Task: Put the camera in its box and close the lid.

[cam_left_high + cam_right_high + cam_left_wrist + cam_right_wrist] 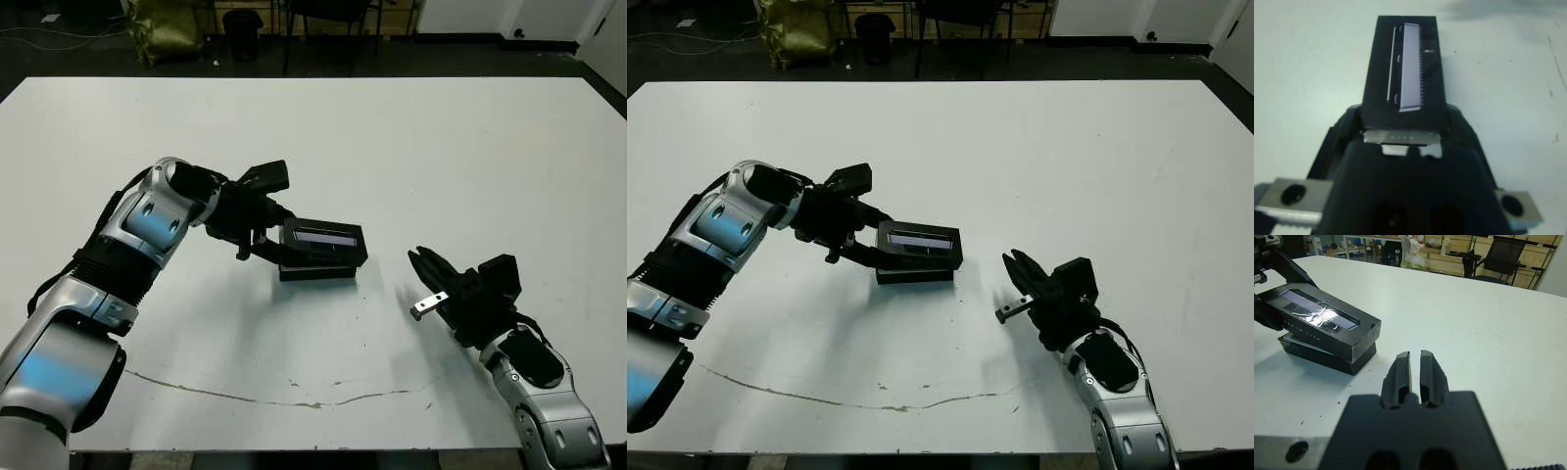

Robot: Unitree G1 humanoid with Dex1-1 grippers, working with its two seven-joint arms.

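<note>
White desk (411, 147), mid-session: robot's left gripper (269, 235) is clamped on one short end of the lid (323, 241), the black cover w/ pale strip, holding it tilted over the box (315, 271). The box sits on the desk directly beneath, its edge peeking out below the lid; lid is askew, not seated flush. Right gripper (424, 260) hovers nearby to the robot's right, apart from both, fingers nearly touching w/ nothing between them. Camera can't be made out; box interior is covered by the lid. Chairs & shelving beyond the desk.
</note>
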